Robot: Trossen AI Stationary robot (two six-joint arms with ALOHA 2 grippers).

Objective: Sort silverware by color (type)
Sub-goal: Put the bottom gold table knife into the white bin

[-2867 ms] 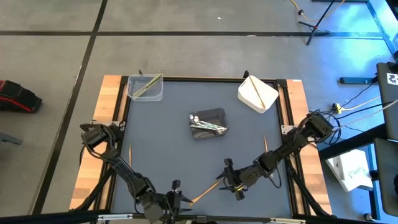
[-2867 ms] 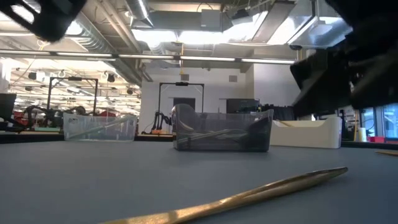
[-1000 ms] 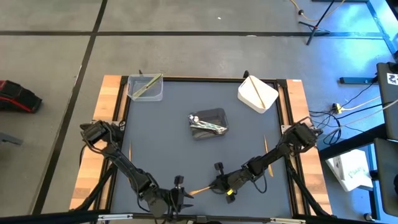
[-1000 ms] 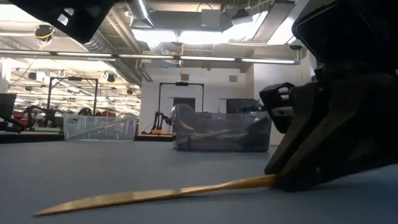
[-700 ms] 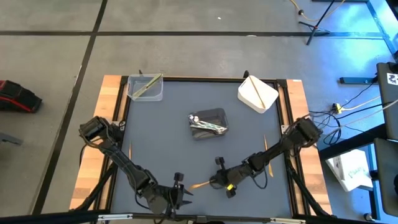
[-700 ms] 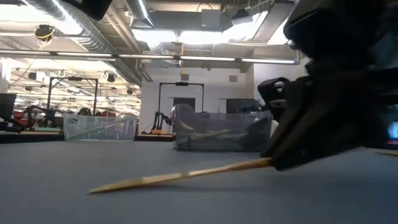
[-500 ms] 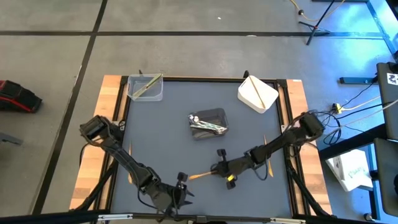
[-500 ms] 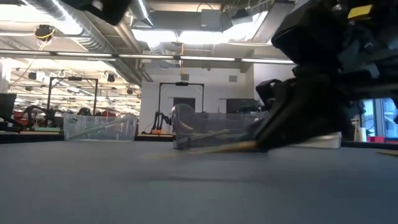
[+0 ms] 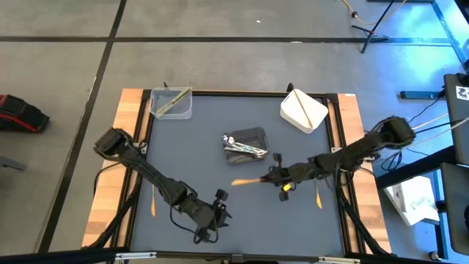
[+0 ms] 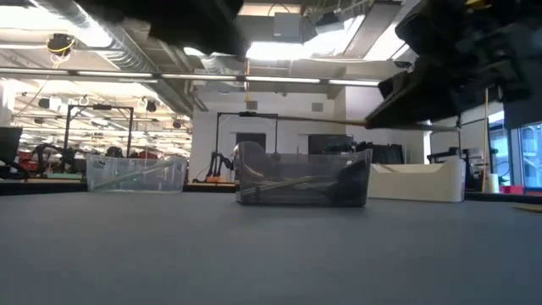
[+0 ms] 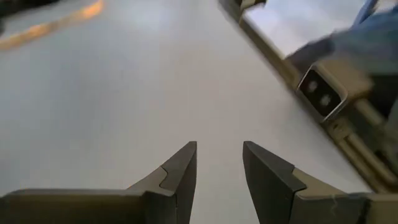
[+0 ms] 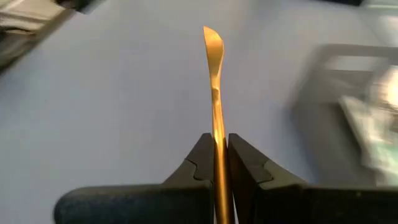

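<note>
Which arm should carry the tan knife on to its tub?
The right. Its hand is already shut on the tan knife, held above the mat near the dark grey tub, with the white tub on its side. The left hand is open, empty, near the table's front edge.

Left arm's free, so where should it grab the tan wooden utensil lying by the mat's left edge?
Likely grip the tan wooden utensil at mid-shaft from straight above, left gripper straddling its narrow width: it lies flat and slim.

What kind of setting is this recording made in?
Probably a robotics lab or workshop: exposed ceiling ducts and strip lights overhead, a concrete floor, and another workstation's black frame behind the grey-topped table.
</note>
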